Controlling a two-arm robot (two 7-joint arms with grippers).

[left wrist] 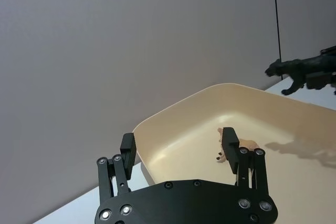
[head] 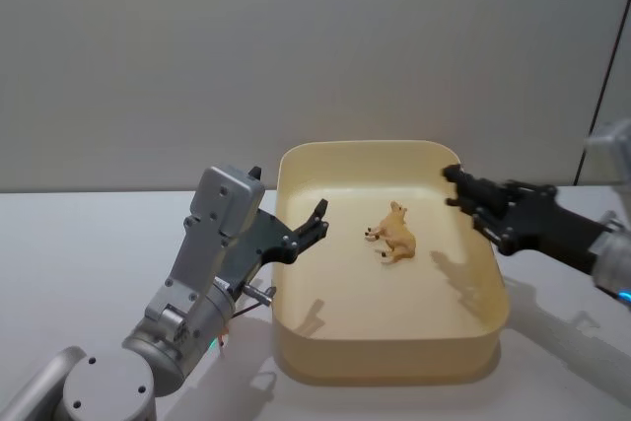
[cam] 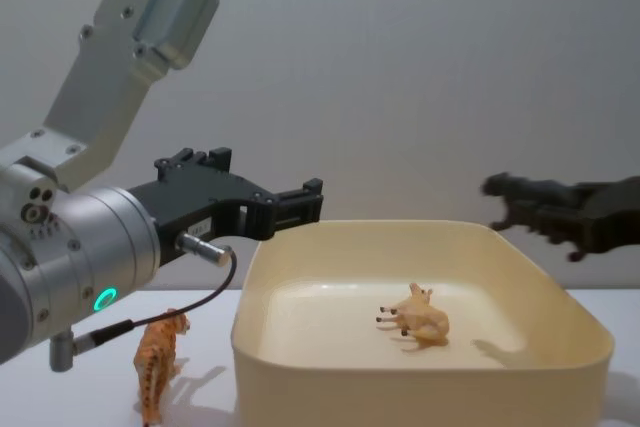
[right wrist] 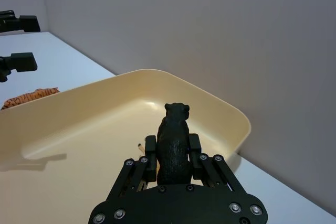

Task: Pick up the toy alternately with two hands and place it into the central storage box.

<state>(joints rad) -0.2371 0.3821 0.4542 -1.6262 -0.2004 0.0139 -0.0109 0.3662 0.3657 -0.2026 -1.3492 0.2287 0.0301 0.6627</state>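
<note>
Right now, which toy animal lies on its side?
The tan animal in the storage box; the orange tiger stands on the table, the black animal sits in the right gripper.

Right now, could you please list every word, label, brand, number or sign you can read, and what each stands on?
None can be read. The storage box, the right tool shut on the black toy, the silver arm with its green ring, the tan toy in the box and the striped toy on the table all show no writing.
</note>
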